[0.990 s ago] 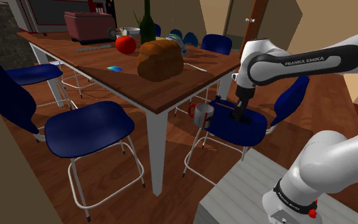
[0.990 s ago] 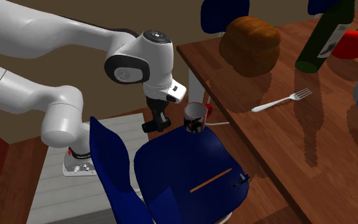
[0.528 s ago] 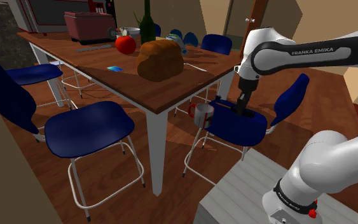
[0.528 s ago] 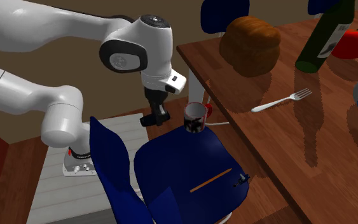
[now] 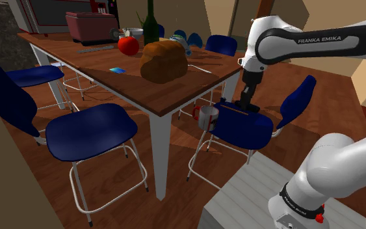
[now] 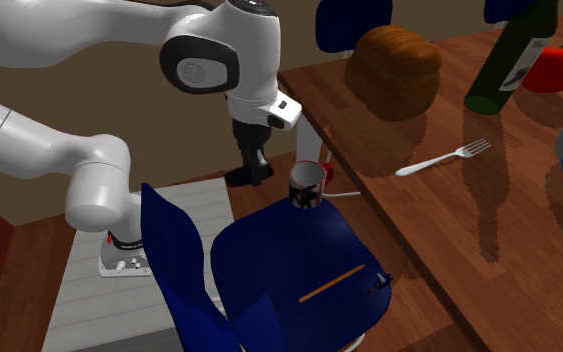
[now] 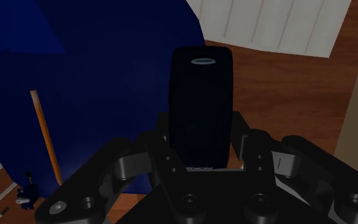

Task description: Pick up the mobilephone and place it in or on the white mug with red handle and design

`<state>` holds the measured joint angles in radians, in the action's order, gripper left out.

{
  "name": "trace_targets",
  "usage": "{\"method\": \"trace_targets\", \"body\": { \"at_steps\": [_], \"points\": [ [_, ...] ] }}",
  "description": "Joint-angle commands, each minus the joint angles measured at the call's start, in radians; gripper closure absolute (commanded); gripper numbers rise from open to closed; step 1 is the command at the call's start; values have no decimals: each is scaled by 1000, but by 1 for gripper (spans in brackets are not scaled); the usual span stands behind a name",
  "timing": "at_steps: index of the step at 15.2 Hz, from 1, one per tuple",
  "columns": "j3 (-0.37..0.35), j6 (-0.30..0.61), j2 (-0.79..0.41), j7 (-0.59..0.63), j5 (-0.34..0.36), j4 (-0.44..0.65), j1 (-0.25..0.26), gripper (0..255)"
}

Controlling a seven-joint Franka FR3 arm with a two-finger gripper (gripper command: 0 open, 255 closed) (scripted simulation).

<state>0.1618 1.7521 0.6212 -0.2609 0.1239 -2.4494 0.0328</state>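
Risen since 1.0 s ago, the gripper (image 5: 246, 108) now hangs clear above the blue chair seat (image 5: 240, 133). Its 2 fingers are clamped on the black mobilephone (image 7: 201, 108), which points out along them. The white mug with red handle (image 5: 206, 116) sits on the seat edge nearest the wooden table (image 5: 97, 65), near the gripper, not touching.

A wooden table (image 5: 110, 81) carries a bread loaf (image 5: 164, 60) near its corner. Behind the loaf stand a dark bottle (image 5: 150, 25) and a red apple (image 5: 128, 45). A fork (image 6: 444, 158) lies just beside the loaf, and a small blue card (image 5: 116, 69) lies on its other side. Below the loaf, a blue chair (image 6: 279, 280) holds an upright mug (image 6: 309, 186) at its edge and an orange stick (image 6: 333, 283).
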Motion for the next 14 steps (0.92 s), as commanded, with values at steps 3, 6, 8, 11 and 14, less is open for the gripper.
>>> {"method": "trace_targets", "body": {
  "at_steps": [3,6,8,11,14],
  "points": [
    [-15,28,-150,24,-30,119,28,255],
    [-26,40,-267,39,-51,223,45,255],
    [-32,42,-344,48,-64,297,55,255],
    [-40,35,-459,59,-82,418,67,255],
    [-45,36,-544,67,-93,501,75,255]
  ]
}}
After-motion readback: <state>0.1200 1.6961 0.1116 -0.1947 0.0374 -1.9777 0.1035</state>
